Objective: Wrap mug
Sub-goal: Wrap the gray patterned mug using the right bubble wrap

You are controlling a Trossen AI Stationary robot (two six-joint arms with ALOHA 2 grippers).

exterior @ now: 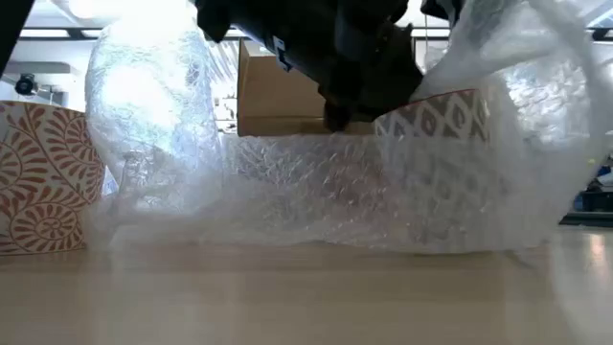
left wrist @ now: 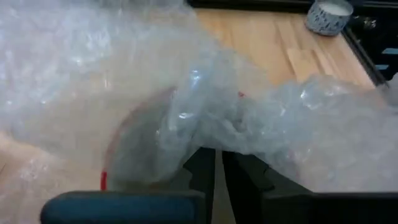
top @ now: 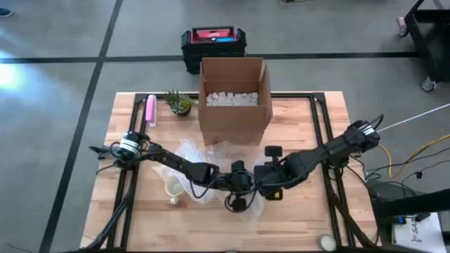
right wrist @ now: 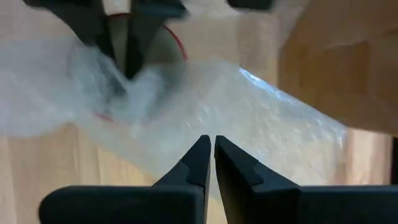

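A sheet of clear bubble wrap lies crumpled at the table's middle. It covers a mug with a red rim, which shows through the wrap in the left wrist view. A second mug with an orange leaf pattern stands bare to its left. My left gripper is shut on a bunch of wrap above the covered mug. My right gripper is still slightly open at the wrap's right side, close to the left one. My left gripper pinches a gathered bunch of bubble wrap between its two fingertips, several layers, coming slanting down from the table's left. The bunch lies over the covered mug's rim. My right gripper has its fingertips nearly together above the sheet, coming from the table's right; the fingers hold nothing. The sheet lies loose below them.
An open cardboard box with white packing fill stands at the far middle. A small plant and a pink object lie to its left. A small round tin sits at the near right corner.
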